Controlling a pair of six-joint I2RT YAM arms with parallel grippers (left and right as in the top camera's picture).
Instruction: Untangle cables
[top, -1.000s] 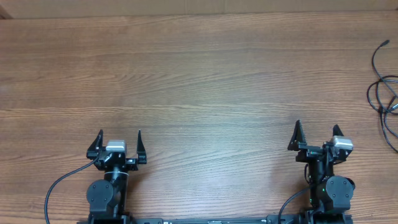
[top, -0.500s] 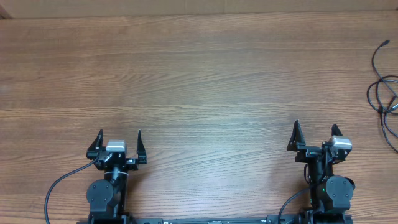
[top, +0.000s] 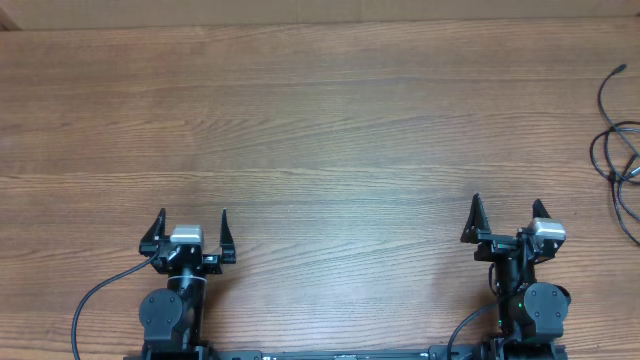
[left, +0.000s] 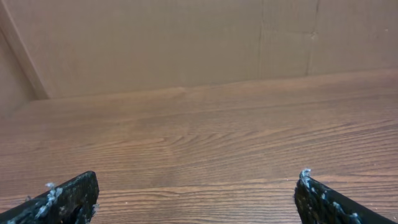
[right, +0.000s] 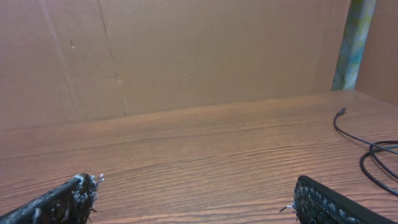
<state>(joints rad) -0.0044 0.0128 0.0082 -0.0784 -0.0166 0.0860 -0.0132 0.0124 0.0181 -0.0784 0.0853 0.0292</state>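
Black cables (top: 611, 176) lie in loose loops on the wooden worktop (top: 320, 120), well apart from the right pincer (top: 508, 203), ahead of it and off to its right, partly cut off by the overhead view's edge. That pincer and the left pincer (top: 192, 215) both stand wide open and empty. The cords look light, limp and springy; a free strand near a plug end seems the best hold.

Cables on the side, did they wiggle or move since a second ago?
No. The cables lie at the same spot by the table's right edge, on the same wood grain lines.
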